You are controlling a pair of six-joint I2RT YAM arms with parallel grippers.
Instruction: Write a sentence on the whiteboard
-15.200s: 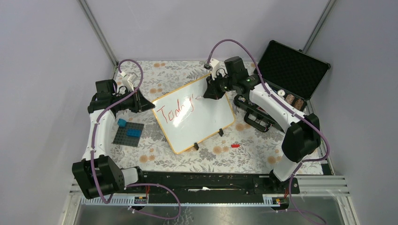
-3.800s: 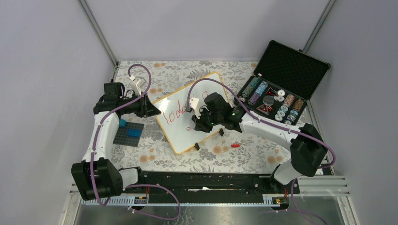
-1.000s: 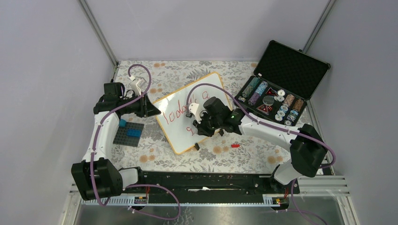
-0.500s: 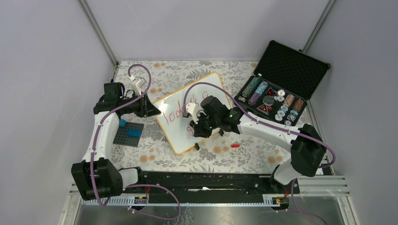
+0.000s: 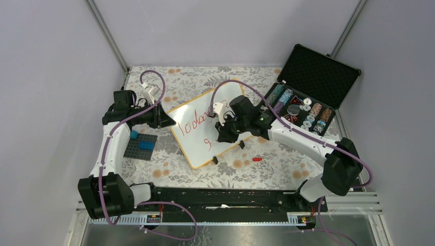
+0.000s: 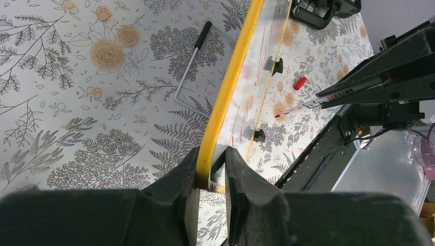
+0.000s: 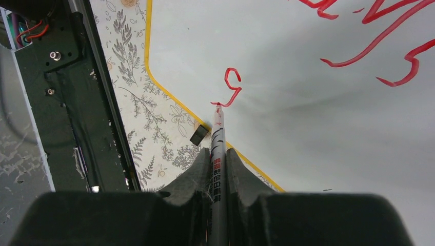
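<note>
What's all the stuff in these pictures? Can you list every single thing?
whiteboard: one, white with a yellow rim, middle of the table
red writing: one line plus a started letter below, red, on the whiteboard
marker: one, pale with a red tip, tip at the started letter
small cap-like piece: one, red, on the cloth beside the board
case: one, black, open, far right
poker chips: several stacks, mixed colours, inside the case
building plate: one, dark grey, left side
bricks: two, blue, on the plate
tablecloth: one, flowery, under everything
left jaws: black, shut on the whiteboard's rim
right jaws: black, shut on the marker
</note>
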